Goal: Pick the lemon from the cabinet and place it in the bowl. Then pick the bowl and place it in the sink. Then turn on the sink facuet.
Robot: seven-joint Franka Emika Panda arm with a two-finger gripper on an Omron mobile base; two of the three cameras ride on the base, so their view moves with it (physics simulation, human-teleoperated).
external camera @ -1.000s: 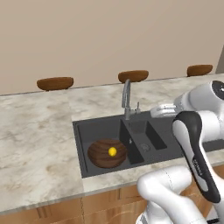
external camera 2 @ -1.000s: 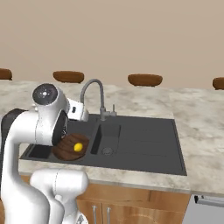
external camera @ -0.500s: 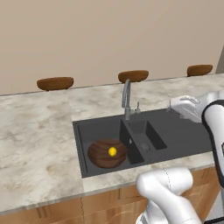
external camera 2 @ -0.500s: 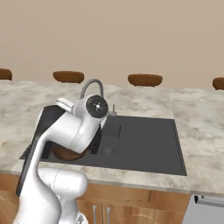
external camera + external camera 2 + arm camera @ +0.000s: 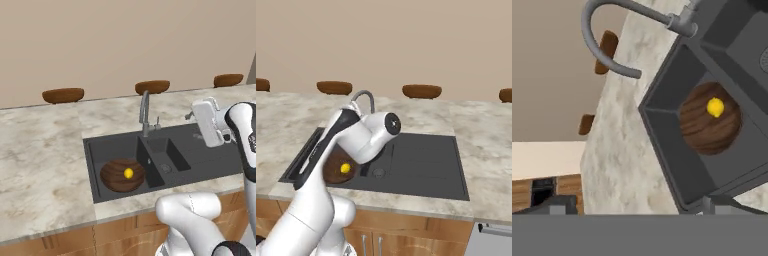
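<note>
— Where is the lemon [image 5: 345, 168]?
— It lies in the brown bowl [image 5: 336, 170], in the left basin of the dark sink [image 5: 426, 165].
— And the tap [image 5: 364, 97]?
— It stands behind the white arm [image 5: 351, 140], on the sink's back rim. Brown stools [image 5: 422, 91] line the far edge.

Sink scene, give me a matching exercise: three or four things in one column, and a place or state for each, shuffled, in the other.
Things:
1. small yellow lemon
2. dark brown wooden bowl
3. grey gooseneck faucet
4. robot gripper

Places or states:
A. behind the sink divider
B. open, holding nothing
C. in the bowl
D. in the charcoal sink, left basin

Pairs: 1-C, 2-D, 3-A, 4-B
</note>
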